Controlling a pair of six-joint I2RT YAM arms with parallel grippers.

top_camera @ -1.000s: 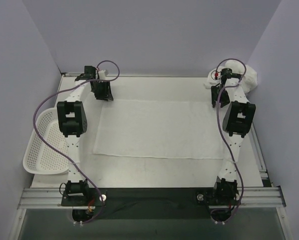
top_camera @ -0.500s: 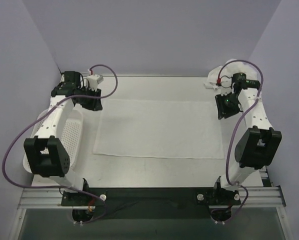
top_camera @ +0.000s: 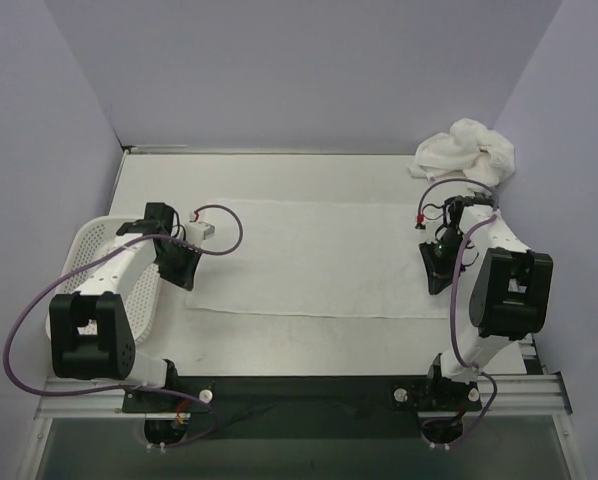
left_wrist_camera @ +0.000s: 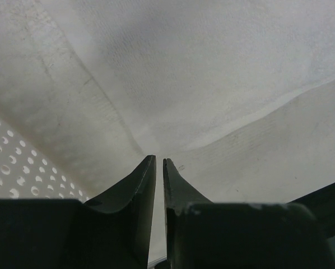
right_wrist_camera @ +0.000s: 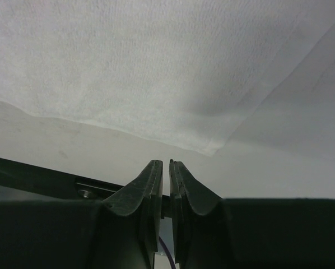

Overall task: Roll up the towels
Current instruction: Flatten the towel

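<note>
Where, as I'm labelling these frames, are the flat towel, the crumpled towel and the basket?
flat towel (top_camera: 319, 255): top external view, middle of the spread cloth.
crumpled towel (top_camera: 469, 150): top external view, centre of the bunched heap.
basket (top_camera: 93, 240): top external view, its far left corner.

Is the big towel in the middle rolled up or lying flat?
Lying flat. The towel is spread out as one wide rectangle on the table, with all four edges showing and no roll anywhere.

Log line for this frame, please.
flat towel: spread, unrolled | left gripper: near-closed by near-left corner | right gripper: near-closed by near-right corner | crumpled towel: far right corner, untouched
</note>
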